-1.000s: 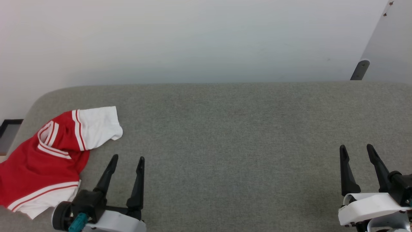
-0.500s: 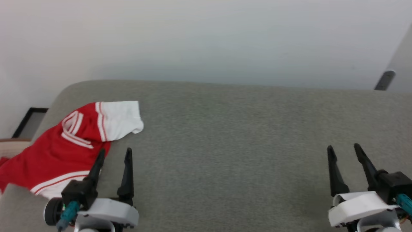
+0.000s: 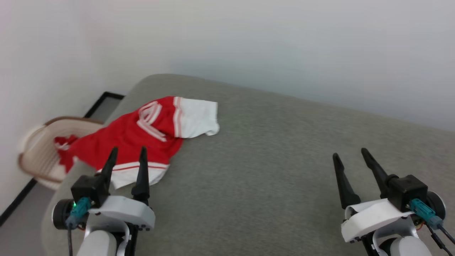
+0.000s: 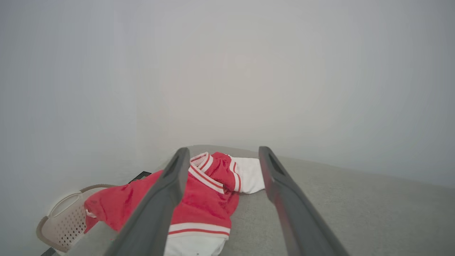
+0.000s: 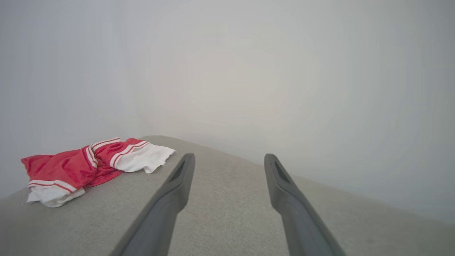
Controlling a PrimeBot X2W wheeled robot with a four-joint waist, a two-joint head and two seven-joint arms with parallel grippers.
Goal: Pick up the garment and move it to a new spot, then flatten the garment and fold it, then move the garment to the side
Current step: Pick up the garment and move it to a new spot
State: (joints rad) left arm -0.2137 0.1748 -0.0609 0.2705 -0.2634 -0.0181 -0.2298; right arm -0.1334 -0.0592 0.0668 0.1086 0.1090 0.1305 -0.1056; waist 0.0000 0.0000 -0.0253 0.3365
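Standing spread wide, the two long dark fingers (image 4: 160,206) of the left gripper (image 3: 128,149) hold nothing. In the head view their tips lie over the red body of the shirt (image 3: 142,138), but they do not touch the cloth. The left wrist view shows the shirt (image 4: 209,192) framed between them, just ahead. The right gripper (image 3: 349,153) is well apart from it over bare surface, its fingers (image 5: 167,213) just as wide apart and empty. The shirt (image 5: 89,163) lies crumpled at the left corner of a grey padded surface (image 3: 266,160). One white sleeve is laid out toward the middle, the striped neckline faces up, and one red end hangs off the edge above a pale basket (image 3: 39,156). The basket stands on the floor beside that corner, and its wall (image 4: 64,220) is pierced with small holes. Nothing lies between either gripper and the shirt. The shirt is soft red fabric with white sleeves, a white hem band and red-and-white stripe trim. The surface is a coarse woven grey with a rounded corner, and a plain pale wall (image 3: 249,42) rises behind it.
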